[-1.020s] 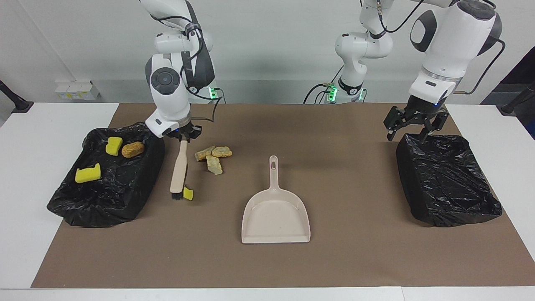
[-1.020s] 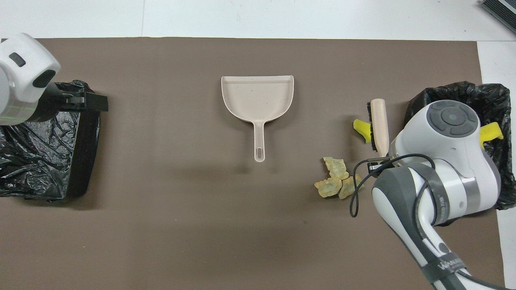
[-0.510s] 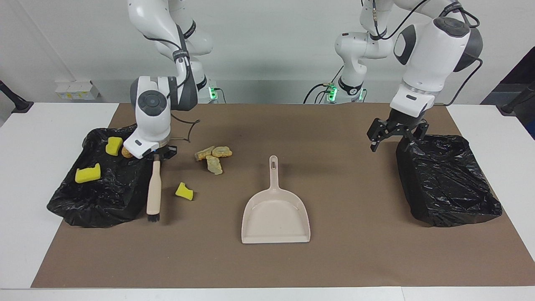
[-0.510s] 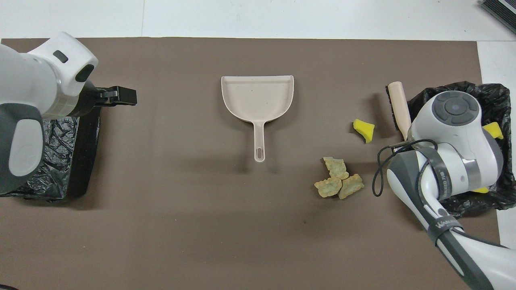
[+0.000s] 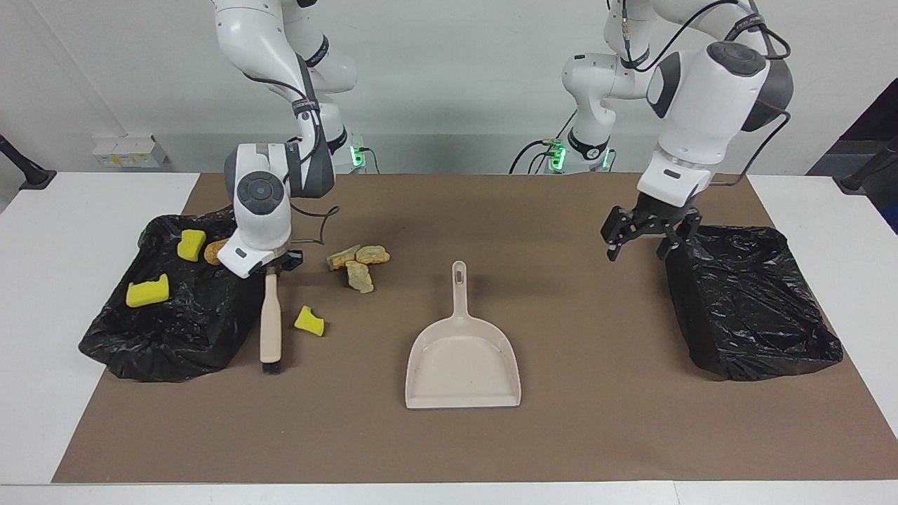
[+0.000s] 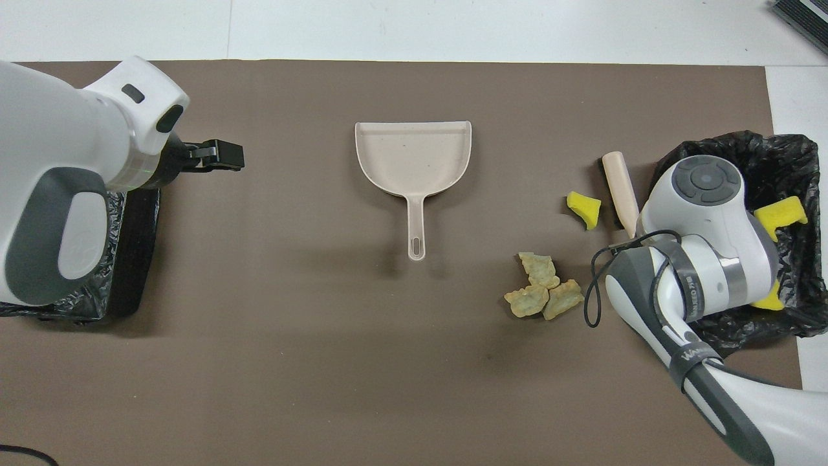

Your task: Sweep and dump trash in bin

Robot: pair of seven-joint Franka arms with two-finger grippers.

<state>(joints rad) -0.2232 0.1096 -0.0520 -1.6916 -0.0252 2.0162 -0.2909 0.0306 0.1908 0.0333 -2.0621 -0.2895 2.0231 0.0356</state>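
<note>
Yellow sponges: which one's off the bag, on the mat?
The sponge beside the brush bristles; the other two lie on the black bag.

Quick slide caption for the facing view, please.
Right gripper holds the brush beside a yellow scrap; left gripper hovers open near the empty bin.

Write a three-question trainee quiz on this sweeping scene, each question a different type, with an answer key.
1. True or false: the dustpan already holds a scrap.
2. Multiple choice: the right gripper is shut on A) the dustpan's handle, B) the brush, C) a yellow sponge chunk.
3. Fill in: the three tan lumps lie on the mat, nearer to the ____ than the dustpan.

Key:
1. False. It lies empty mid-mat.
2. B. It grips the brush's handle end, with the bristles down on the mat beside the loose yellow chunk. The left gripper hangs open over the mat beside the empty black-lined bin.
3. Right gripper.
</note>
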